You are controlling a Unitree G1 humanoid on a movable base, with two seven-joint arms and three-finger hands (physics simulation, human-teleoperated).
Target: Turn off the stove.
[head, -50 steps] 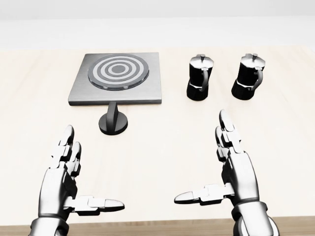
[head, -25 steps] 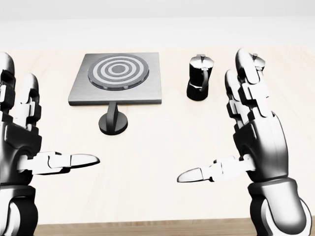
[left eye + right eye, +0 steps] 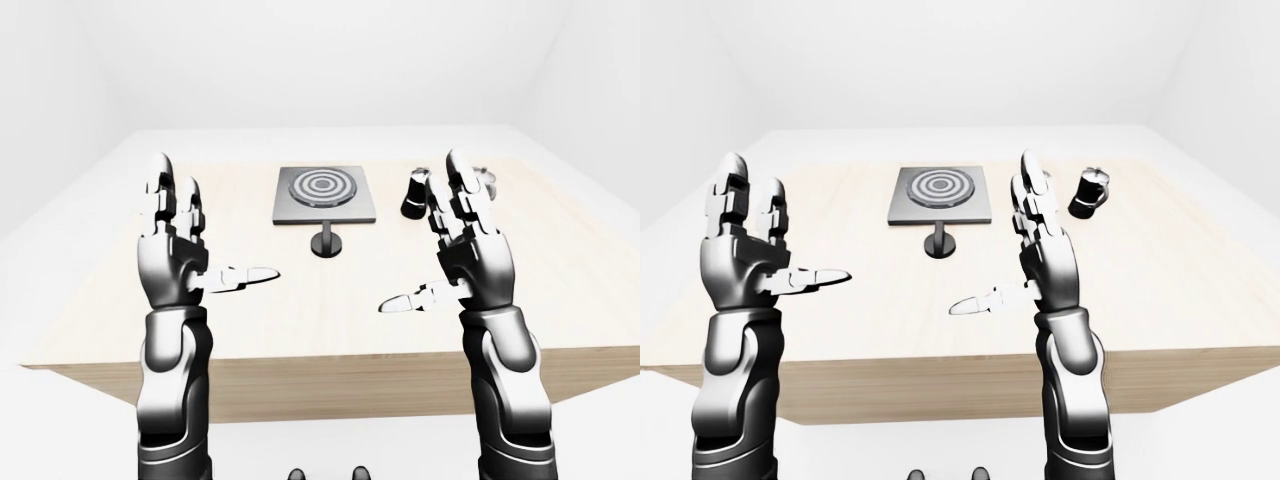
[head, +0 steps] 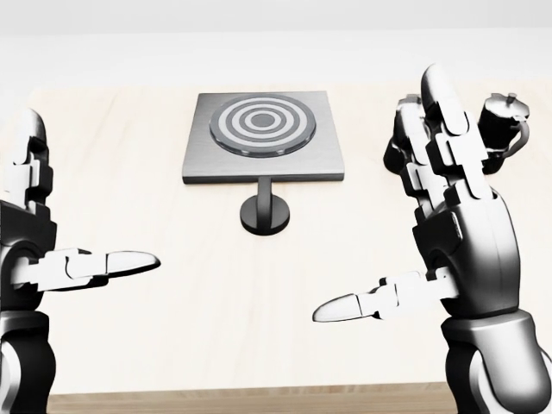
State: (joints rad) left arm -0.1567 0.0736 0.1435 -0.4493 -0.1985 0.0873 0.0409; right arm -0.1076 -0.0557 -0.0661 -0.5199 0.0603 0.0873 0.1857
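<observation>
The stove [image 4: 263, 138] is a flat grey square plate with a ringed burner, lying on the wooden table [image 4: 198, 345] at top centre of the head view. Its black knob [image 4: 266, 214] stands on a round base just below the plate's lower edge. My left hand [image 4: 86, 198] is raised at the left edge, open, with the thumb pointing right. My right hand [image 4: 379, 198] is raised at the right, open, with the thumb pointing left. Both hands are empty and well short of the knob.
A black and silver moka pot [image 4: 506, 121] shows at the top right, partly behind my right hand's fingers [image 4: 444, 129]. A second pot [image 3: 415, 195] stands right of the stove in the left-eye view. The table's near edge [image 4: 259, 397] runs along the bottom.
Both hands have risen from low over the table to upright, open poses. The whole picture has shifted: stove and knob now sit further right, so the camera moved.
</observation>
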